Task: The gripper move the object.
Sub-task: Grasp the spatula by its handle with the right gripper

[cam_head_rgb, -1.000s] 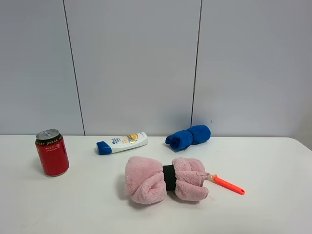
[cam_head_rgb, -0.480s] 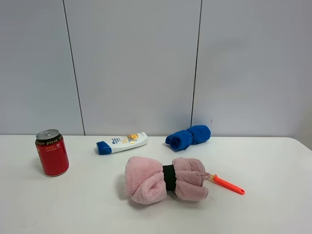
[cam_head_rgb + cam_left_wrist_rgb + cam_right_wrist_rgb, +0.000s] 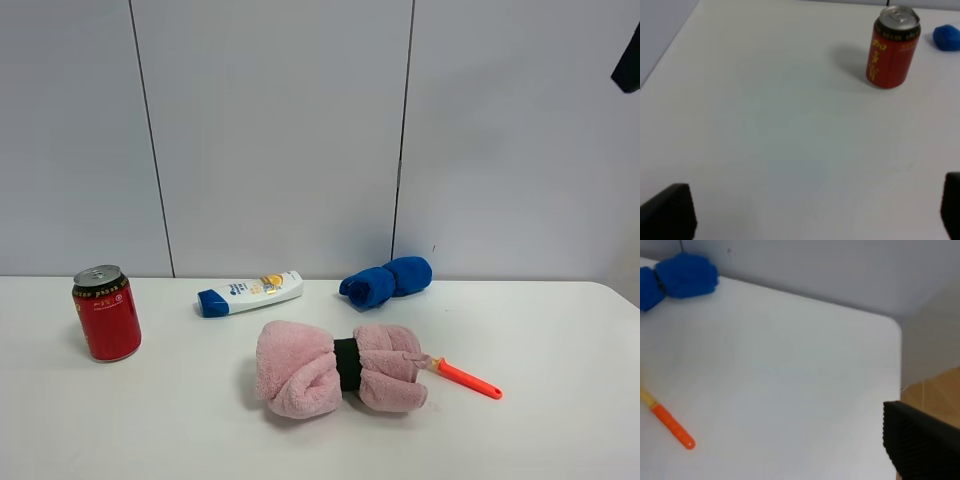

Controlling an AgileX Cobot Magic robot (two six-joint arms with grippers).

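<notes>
- The scoop (image 3: 466, 379) lies on the white counter (image 3: 560, 330), lower right of centre in the high view. Its orange handle points toward the lower right, and its head end touches the pink towel (image 3: 335, 368).
- The left gripper (image 3: 810, 215) hovers above bare counter near the red can (image 3: 892, 47), its jaws spread wide and holding nothing.
- Only one black finger of the right gripper (image 3: 920, 447) shows, but its jaws are wide open.

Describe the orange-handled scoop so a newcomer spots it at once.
Find the pink rolled towel in the middle of the white table. The scoop sticks out from its right end, head hidden. Unlike that towel and the blue towel behind, it is slim and orange-red.
</notes>
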